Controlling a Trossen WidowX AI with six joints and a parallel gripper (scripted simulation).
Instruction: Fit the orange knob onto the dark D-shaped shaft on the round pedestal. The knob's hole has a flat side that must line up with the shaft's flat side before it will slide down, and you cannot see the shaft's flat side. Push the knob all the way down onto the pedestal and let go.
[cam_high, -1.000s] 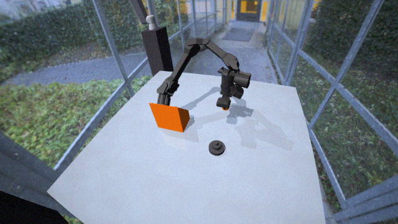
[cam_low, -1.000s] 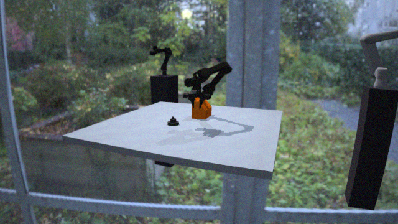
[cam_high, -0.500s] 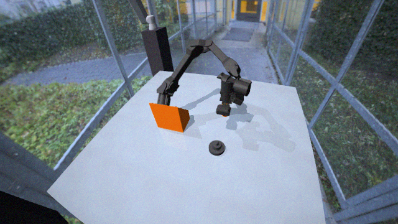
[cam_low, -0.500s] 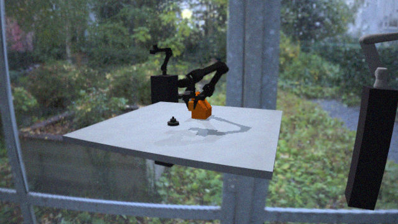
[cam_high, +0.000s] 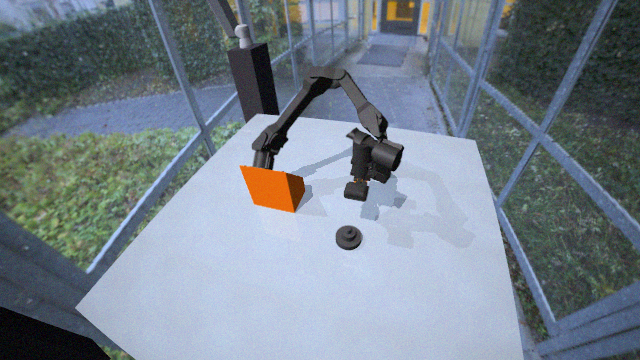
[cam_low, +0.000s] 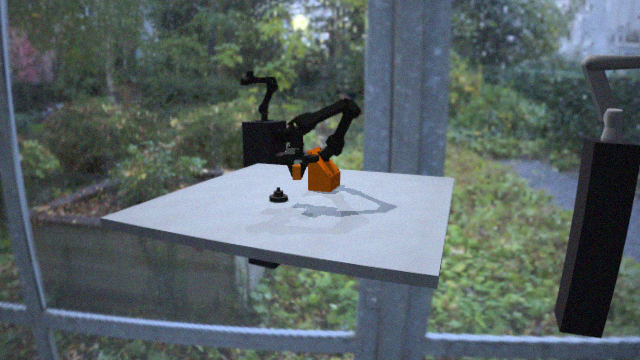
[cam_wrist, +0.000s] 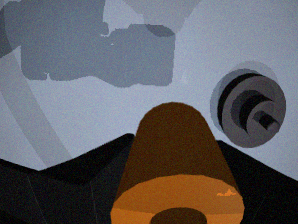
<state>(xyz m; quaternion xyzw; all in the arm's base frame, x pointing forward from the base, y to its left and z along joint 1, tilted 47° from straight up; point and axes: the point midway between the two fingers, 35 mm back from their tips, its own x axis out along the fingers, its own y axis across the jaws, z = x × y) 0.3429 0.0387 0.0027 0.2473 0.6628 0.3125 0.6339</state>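
The orange knob (cam_low: 297, 172) (cam_wrist: 172, 150) is held above the table; in the top view the gripper hides nearly all of it. My gripper (cam_high: 361, 183) is shut on the knob, with dark fingers at its two sides in the wrist view. The dark round pedestal (cam_high: 342, 241) (cam_low: 278, 199) (cam_wrist: 232, 126) stands on the table, apart from the knob, with the short shaft (cam_high: 349, 229) (cam_low: 278, 190) (cam_wrist: 267, 120) on top. In the wrist view the pedestal is to the right, beyond the knob. The shaft's flat side cannot be made out.
A large orange block (cam_high: 272, 190) (cam_low: 322, 181) stands on the pale table (cam_high: 300, 300) (cam_low: 380, 250) near the arm's base. Arm shadows lie on the table. Dark pillars (cam_high: 254, 82) (cam_low: 595, 240) stand beyond the table's edges.
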